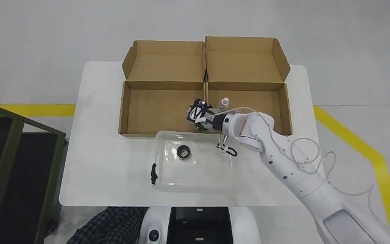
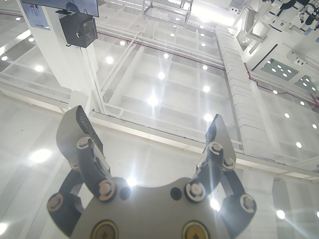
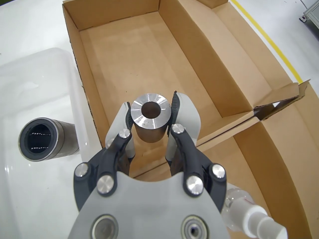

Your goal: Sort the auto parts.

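Right hand: the right hand [image 3: 150, 103] is clamped on a steel sleeve [image 3: 149, 123], one ribbed finger [image 3: 177, 105] pressed to each side of its round wall.
Sleeve, which way: its bored end face is turned up, and its long axis stands roughly upright, across the fingers, pointing down into the box.
Sleeve, where: it is at the left box [image 3: 139, 55], at the end that adjoins the right box [image 1: 268, 111]. I cannot tell whether its lower end touches the cardboard floor.
Edges: the sleeve is near the corner where the left box's near long wall meets the dividing end wall. One finger is on the side of that near wall. In the top view the hand [image 1: 202, 116] is over the seam between the two boxes.
Open room: beyond the sleeve the box floor runs as plain brown cardboard up to the opposite end wall. Both lids [image 1: 164, 61] are folded back on the far side.
Bearing: a dark-lined bearing [image 3: 47, 139] is in the clear bin [image 3: 37, 60] on the near side of the boxes, its bore opening upward in the top view [image 1: 184, 152], well apart from the sleeve.
Bottle: a small white-capped bottle [image 1: 225, 100] is in the right box, near the dividing wall.
Left hand: the left hand [image 2: 148, 114] is spread wide and grips nothing, pointing at the ceiling [image 2: 174, 63].
Table: the white table [image 1: 97, 152] carries both boxes and the bin.
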Controlling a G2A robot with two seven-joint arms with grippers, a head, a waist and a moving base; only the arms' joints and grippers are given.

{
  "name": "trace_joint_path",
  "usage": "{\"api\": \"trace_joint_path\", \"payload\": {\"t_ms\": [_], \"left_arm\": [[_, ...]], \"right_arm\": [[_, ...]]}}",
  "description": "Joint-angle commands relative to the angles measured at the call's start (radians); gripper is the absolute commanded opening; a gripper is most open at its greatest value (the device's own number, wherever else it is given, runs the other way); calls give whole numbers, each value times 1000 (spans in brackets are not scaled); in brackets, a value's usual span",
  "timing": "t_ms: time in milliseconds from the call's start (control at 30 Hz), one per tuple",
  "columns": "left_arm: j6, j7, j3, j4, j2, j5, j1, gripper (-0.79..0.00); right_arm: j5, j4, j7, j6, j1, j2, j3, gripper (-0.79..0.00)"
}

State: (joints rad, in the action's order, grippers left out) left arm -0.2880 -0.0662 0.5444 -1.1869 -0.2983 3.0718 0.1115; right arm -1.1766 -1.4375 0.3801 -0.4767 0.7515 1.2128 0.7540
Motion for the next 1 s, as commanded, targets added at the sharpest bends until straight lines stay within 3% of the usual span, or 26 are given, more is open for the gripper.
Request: {"api": "trace_joint_path", "payload": {"t_ms": [0,333,667,967], "left_arm": [[0,0,0,0,0,0,0,0],[0,0,0,0,0,0,0,0],[0,0,0,0,0,0,0,0],[0,0,0,0,0,0,0,0]], "right_arm": [[-1,7,16,3,-4,4,-4,-785],[2,43,70,6,-24,26,-22,-782],[-17,40,122,-11,-32,37,-26,-517],[-24,27,147,-10,-31,48,-25,-474]]}}
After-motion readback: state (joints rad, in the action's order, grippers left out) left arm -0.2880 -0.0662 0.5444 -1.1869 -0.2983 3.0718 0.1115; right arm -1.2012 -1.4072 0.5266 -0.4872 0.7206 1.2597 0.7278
